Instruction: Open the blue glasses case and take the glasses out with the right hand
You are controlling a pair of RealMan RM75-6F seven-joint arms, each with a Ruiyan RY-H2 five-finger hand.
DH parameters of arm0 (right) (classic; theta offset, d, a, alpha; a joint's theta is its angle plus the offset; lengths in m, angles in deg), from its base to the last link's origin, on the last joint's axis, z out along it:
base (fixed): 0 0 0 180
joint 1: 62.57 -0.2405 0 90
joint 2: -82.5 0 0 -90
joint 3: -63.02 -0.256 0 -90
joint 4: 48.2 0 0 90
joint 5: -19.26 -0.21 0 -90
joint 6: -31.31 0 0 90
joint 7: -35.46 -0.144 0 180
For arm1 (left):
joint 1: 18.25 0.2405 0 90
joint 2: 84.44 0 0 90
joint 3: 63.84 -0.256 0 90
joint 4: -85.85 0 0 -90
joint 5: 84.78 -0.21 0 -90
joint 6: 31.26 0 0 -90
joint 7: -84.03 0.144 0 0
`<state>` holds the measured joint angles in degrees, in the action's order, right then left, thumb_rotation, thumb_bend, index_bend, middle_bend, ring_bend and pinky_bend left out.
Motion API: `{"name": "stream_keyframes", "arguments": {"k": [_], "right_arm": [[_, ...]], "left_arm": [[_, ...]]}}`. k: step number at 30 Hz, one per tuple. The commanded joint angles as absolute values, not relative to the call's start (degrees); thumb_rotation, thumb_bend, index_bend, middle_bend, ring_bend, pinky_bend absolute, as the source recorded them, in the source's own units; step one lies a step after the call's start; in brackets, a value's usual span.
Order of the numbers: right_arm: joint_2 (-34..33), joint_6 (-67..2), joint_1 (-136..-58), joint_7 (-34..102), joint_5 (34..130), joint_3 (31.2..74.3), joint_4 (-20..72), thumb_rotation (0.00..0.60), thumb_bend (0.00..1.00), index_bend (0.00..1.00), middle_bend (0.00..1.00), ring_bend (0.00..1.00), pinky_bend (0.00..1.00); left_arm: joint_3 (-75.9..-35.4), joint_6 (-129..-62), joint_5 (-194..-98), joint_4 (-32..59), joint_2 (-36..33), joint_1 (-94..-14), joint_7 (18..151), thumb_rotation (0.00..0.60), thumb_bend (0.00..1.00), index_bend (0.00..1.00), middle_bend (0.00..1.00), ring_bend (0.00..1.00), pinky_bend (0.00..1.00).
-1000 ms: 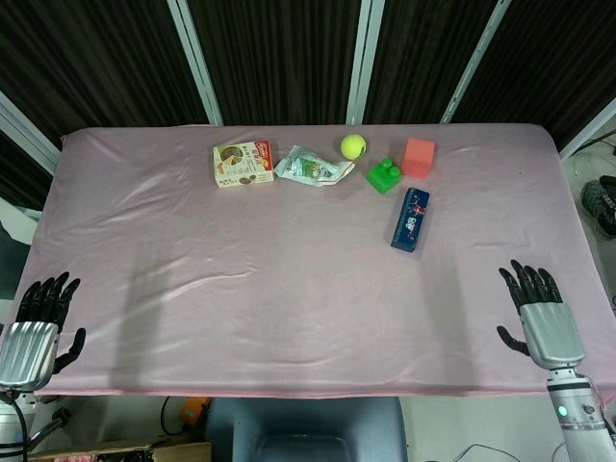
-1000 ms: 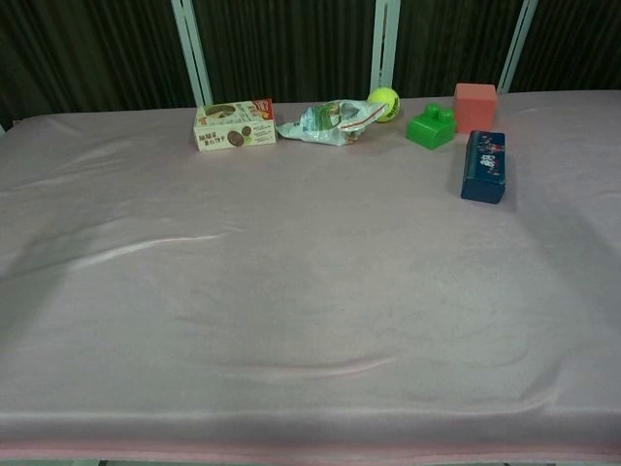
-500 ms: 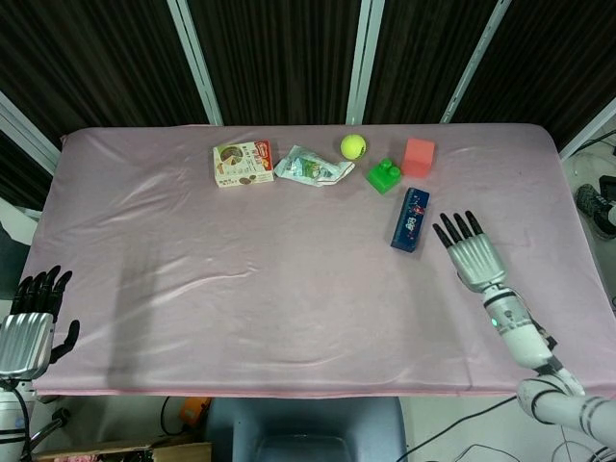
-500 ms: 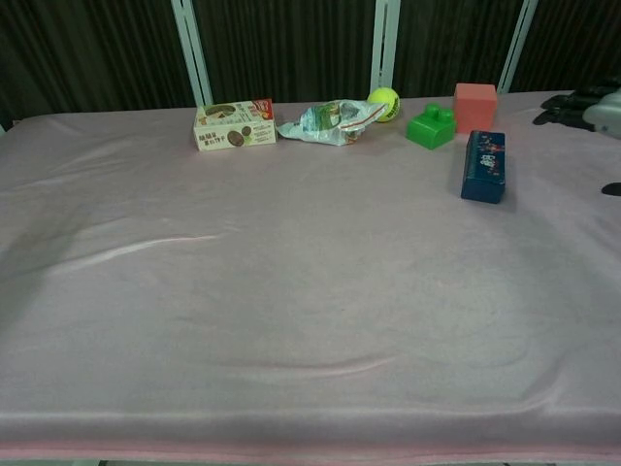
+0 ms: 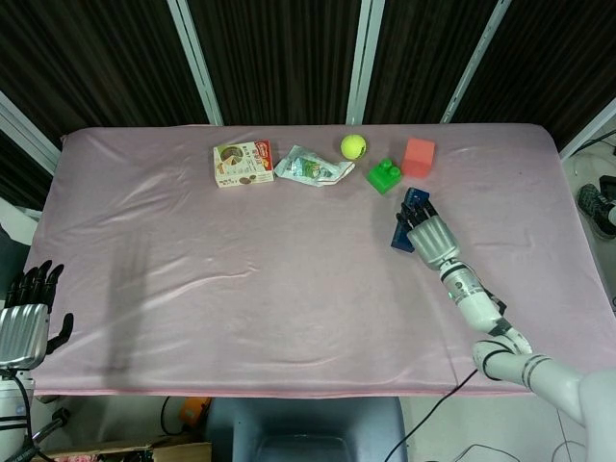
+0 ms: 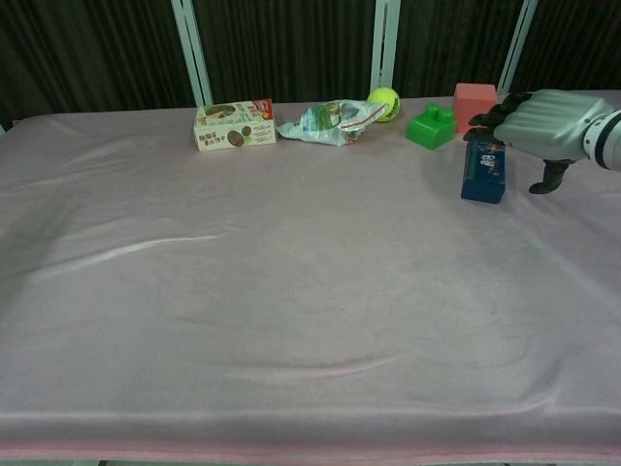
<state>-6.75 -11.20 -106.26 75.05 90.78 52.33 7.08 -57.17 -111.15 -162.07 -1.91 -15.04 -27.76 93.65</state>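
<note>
The right hand (image 5: 430,234) reaches forward on an outstretched arm, fingers extended; the left hand (image 5: 26,315) is held raised, fingers apart.

table cover (image 5: 192,260): pink cloth, matt, softly wrinkled | glasses case (image 6: 482,173): dark blue, printed, slight gloss | right hand (image 6: 539,124): silver metal-look back, black fingers | snack bag (image 5: 310,166): shiny crinkled plastic | tennis ball (image 5: 353,146): fuzzy felt | green block (image 5: 384,175): smooth plastic
</note>
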Motion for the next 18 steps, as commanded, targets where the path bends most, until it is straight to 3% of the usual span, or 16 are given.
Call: {"name": "stream_keyframes", "arguments": {"k": [1,13,15,18], "right_arm": [[-9.4,-9.7,-108.3,76.9,89.5,52.5,4.0,0.600,0.37,0.00,0.00,0.00,0.00],[-14.4,-8.1,-111.4,83.4,86.2,53.6,-3.9,0.600,0.37,0.01,0.00,0.00,0.00],[-15.3,-7.4,-111.9,84.2,85.3,53.6,-5.2,0.600,0.37,0.04,0.00,0.00,0.00],[-16.6,-6.6,-112.5,85.0,84.3,53.7,-7.1,0.600,0.37,0.19,0.00,0.00,0.00]], "left_arm": [[-57.2,-111.2,-162.0,-1.9,-15.1,-27.8,93.6,0.600,0.41,0.00,0.00,0.00,0.05],[-56.9,-111.4,-161.4,-1.9,-15.7,-27.6,92.2,0.600,0.41,0.00,0.00,0.00,0.05],[-56.8,-111.3,-161.1,-1.8,-15.7,-27.7,92.2,0.600,0.41,0.00,0.00,0.00,0.05],[-56.8,-111.1,-160.9,-1.7,-15.8,-27.8,92.1,0.600,0.41,0.00,0.00,0.00,0.05]]}}
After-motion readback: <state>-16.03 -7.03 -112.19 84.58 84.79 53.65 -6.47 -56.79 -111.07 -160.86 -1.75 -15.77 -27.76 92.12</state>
